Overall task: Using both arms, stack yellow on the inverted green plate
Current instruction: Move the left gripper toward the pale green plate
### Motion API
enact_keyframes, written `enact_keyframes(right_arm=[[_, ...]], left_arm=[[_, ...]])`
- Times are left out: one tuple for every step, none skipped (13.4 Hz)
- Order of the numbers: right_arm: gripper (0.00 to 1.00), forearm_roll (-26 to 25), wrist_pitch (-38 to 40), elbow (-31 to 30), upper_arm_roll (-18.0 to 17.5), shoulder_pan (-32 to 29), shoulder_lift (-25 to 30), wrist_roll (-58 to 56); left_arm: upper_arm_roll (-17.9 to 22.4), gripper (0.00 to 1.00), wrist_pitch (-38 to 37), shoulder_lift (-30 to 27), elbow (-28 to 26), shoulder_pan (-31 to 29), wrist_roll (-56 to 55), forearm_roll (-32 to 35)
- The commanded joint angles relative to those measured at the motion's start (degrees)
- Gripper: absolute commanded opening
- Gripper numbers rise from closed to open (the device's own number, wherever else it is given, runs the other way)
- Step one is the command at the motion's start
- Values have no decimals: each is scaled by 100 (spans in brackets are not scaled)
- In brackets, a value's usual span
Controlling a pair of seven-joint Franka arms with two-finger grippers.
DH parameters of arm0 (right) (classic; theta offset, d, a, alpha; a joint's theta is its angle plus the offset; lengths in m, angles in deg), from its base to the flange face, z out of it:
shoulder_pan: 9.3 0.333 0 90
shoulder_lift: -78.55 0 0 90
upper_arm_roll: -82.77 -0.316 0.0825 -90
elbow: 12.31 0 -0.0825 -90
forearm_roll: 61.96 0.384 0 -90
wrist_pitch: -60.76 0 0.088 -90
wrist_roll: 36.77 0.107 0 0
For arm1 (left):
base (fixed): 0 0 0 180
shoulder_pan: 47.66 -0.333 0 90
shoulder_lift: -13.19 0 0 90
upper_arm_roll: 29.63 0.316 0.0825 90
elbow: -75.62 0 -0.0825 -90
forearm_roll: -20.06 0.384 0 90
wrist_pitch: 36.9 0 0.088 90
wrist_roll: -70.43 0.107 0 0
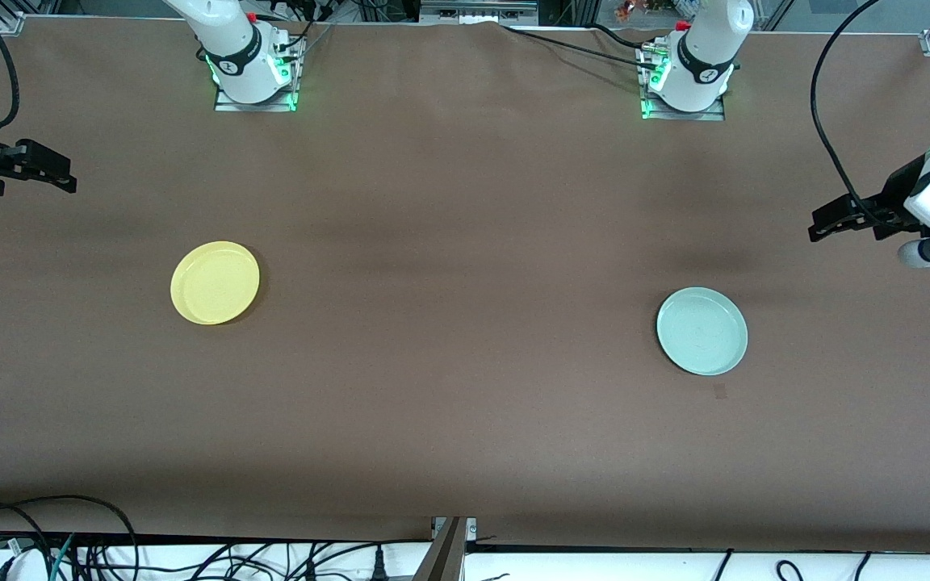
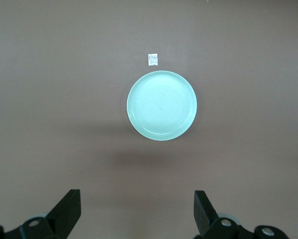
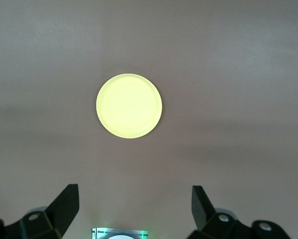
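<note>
In the front view, the yellow plate (image 1: 215,282) is seen rim-up on the brown desk (image 1: 465,420) toward the right arm's end. The green plate (image 1: 702,331) is seen toward the left arm's end, slightly nearer to the front camera, well apart from the yellow one. A small pale mark (image 1: 719,391) is seen on the desk just nearer the camera than the green plate. The right claw (image 1: 61,173) is held in the air over its end of the desk, and the left claw (image 1: 824,226) over the other end.

In the left wrist view, the left claw (image 2: 137,211) is spread wide and holds nothing; the green plate (image 2: 161,105) lies rim-up with its rings showing.

In the right wrist view, the right claw (image 3: 135,206) is likewise spread wide and empty, and the yellow plate (image 3: 129,105) is seen alone on the desk.
</note>
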Motion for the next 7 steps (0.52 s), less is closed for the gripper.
enact_keyframes(right_arm=[[100,-23,31,55,-5,9,-16,38],[100,-23,30,55,3,9,-16,38],[100,-23,39,55,3,9,-16,38],[100,-23,57,55,3,9,-16,38],[100,-23,66,55,3,9,-16,38],[100,-14,66,47,3,9,-16,38],[100,-23,74,55,3,9,-16,38]], left_arm=[[12,100,7,82,69,40,148,66],[12,100,-11,169,61,109,174,48],[12,100,-54,266,61,145,105,31],[12,100,-150,319,52,162,87,48],[21,100,-169,398,52,224,87,92],[21,100,-152,434,43,215,147,92],[30,100,-134,521,43,215,148,101]])
